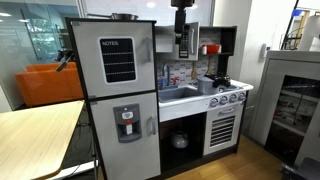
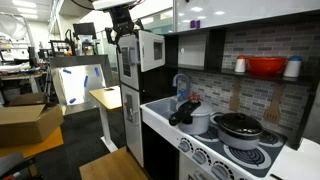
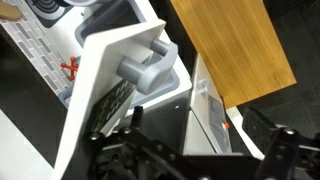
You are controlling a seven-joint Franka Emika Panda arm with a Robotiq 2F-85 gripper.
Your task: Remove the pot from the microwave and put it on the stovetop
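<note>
Tool [image 3: 190, 162] cropped by wrist view's bottom edge.

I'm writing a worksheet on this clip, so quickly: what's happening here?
A robot arm's gripper hovers by the toy microwave, whose door is swung open. The door handle sits just ahead of the jaws, which look spread and empty. A silvery pot stands down on the counter between the sink and a dark pan, at the edge of the stovetop. The microwave's inside is partly visible.
</note>
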